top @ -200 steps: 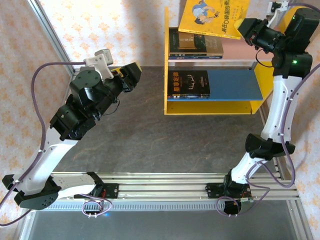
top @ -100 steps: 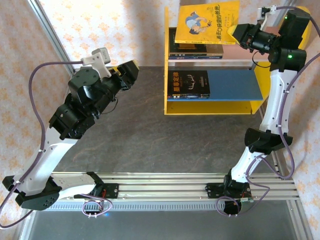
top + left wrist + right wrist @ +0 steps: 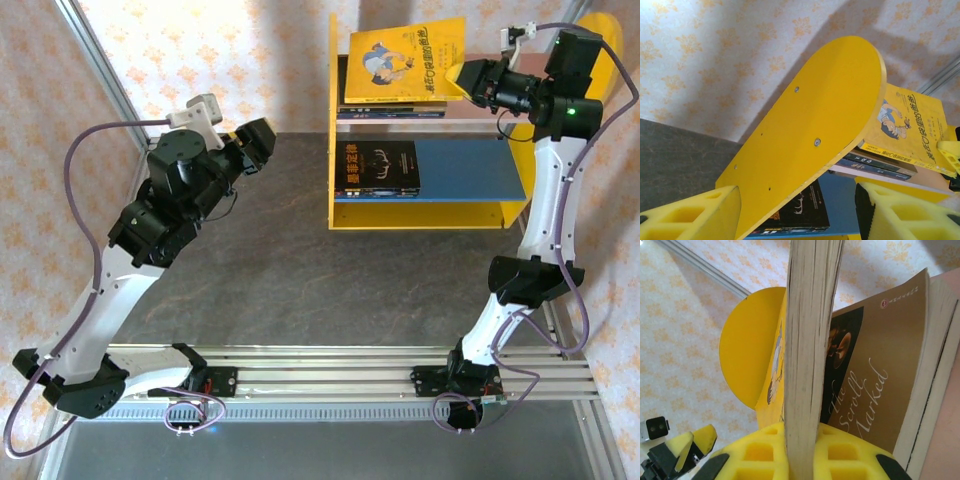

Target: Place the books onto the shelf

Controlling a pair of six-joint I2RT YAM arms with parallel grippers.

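The right gripper [image 3: 464, 78] clamps the yellow book [image 3: 400, 60] by its right end. The book lies over the shelf's [image 3: 333, 150] upper stack [image 3: 390, 106], its long axis across the shelf. The left gripper [image 3: 260, 140], left of the shelf, gapes empty.

The brown book [image 3: 875, 375] reads "The Scroll Marked".

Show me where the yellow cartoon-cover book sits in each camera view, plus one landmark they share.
Top external: yellow book, top centre-right, over the stacked books, right corner in the right claw.
Left wrist: yellow book, right side, beyond the round-topped side panel.
Right wrist: yellow book edge-on up the middle, clamped in the claw.
Shared landmark: the shelf's round-topped side panel.
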